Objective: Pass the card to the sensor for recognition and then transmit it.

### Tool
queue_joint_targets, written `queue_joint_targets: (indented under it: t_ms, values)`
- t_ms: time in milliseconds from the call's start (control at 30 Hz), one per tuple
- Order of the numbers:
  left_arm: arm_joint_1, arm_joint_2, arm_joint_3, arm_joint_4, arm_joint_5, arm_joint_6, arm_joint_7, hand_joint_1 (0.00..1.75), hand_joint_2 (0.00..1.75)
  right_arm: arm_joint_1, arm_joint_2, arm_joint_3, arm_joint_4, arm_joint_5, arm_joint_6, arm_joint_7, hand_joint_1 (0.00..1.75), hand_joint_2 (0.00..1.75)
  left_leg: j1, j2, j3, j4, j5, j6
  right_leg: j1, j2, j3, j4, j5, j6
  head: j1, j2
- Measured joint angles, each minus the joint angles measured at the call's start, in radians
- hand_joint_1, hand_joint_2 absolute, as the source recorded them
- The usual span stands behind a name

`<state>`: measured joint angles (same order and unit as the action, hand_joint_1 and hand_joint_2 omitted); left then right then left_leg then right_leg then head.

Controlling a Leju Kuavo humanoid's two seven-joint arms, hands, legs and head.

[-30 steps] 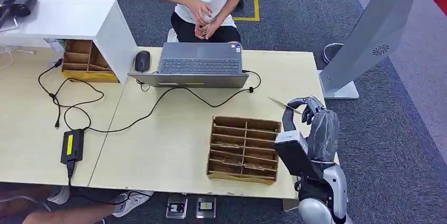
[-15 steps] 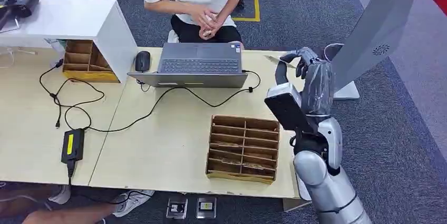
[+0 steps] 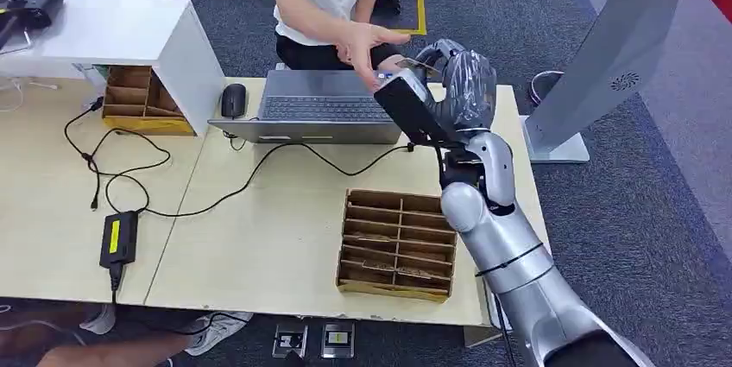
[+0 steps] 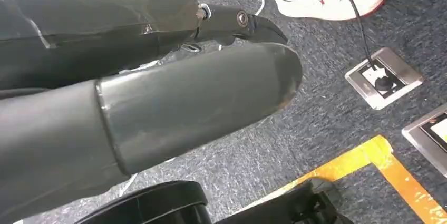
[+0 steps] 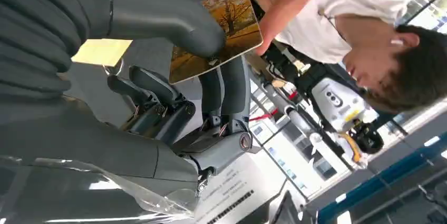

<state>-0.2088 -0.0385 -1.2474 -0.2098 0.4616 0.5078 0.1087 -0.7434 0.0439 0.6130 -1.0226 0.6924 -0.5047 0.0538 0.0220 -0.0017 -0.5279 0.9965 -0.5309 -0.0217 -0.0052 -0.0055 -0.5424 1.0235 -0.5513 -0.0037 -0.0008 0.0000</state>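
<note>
My right hand (image 3: 451,73) is raised above the far side of the table, over the laptop's right corner. It pinches a card (image 3: 419,65) between thumb and fingers. In the right wrist view the card (image 5: 219,31) shows a yellow-orange tree picture, with my thumb (image 5: 158,21) on its face and my fingers (image 5: 227,84) behind it. A person's hand (image 3: 369,42) reaches in toward the card but does not touch it yet; the same hand (image 5: 275,16) shows in the right wrist view. The grey sensor kiosk (image 3: 604,56) stands at the table's right. My left hand (image 4: 158,76) hangs over the floor and holds nothing.
An open laptop (image 3: 328,108) and a mouse (image 3: 233,100) lie at the far edge of the wooden table (image 3: 276,237). A wooden slotted organizer (image 3: 399,244) sits near my right arm. A white box (image 3: 129,30), cables and a black adapter (image 3: 118,239) occupy the left.
My right arm has risen and swung left, from the table's right edge past the kiosk toward the person, carrying the card. The person has leaned in and stretched a hand toward the card.
</note>
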Motion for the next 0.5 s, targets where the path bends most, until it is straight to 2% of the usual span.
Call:
queue_joint_targets:
  t_ms: [167, 200, 233, 267, 300, 500]
  values:
    - [0.000, 0.000, -0.001, 0.000, 0.003, 0.001, 0.000, 0.00, 0.00, -0.034, 0.029, 0.019, 0.089, -0.002, 0.000, -0.006, 1.75, 1.75, 0.000, 0.001, 0.000, 0.000, 0.000, 0.000, 0.000, 0.000, -0.001, 0.000, 0.000, 0.000, 0.000, 0.000]
    - [0.000, 0.001, -0.001, 0.000, 0.006, 0.001, 0.000, 0.00, 0.00, -0.044, 0.034, 0.024, 0.109, -0.002, 0.000, -0.007, 0.47, 1.75, 0.000, 0.001, 0.000, 0.000, 0.000, 0.000, 0.000, 0.000, -0.001, 0.000, 0.000, 0.000, 0.000, 0.000]
    - [0.001, 0.001, 0.000, 0.000, 0.008, 0.001, 0.000, 0.00, 0.00, -0.050, 0.041, 0.030, 0.127, -0.005, 0.000, -0.011, 0.00, 1.75, 0.000, 0.001, 0.000, 0.000, 0.000, 0.000, 0.000, 0.000, -0.001, 0.000, 0.000, 0.000, 0.000, 0.000]
    - [0.002, 0.002, 0.000, 0.000, 0.010, 0.002, 0.000, 0.00, 0.00, -0.054, 0.047, 0.034, 0.142, -0.010, -0.001, -0.016, 0.00, 1.75, 0.000, 0.001, 0.000, 0.000, 0.000, 0.000, 0.000, 0.000, -0.001, 0.000, 0.000, 0.000, 0.000, 0.000]
    - [0.003, 0.002, 0.000, 0.000, 0.011, 0.003, 0.000, 0.00, 0.00, -0.059, 0.055, 0.040, 0.157, -0.012, -0.002, -0.019, 0.00, 0.00, 0.000, 0.001, 0.000, 0.000, 0.000, 0.000, 0.000, 0.000, -0.001, 0.000, 0.000, 0.000, 0.000, 0.000]
    - [0.011, 0.005, 0.000, 0.000, 0.024, 0.018, -0.005, 0.00, 0.00, -0.078, 0.080, 0.060, 0.211, -0.027, 0.005, -0.021, 0.00, 0.00, 0.000, 0.001, 0.000, 0.000, 0.000, 0.000, 0.000, 0.000, -0.001, 0.001, 0.000, 0.000, 0.000, 0.000]
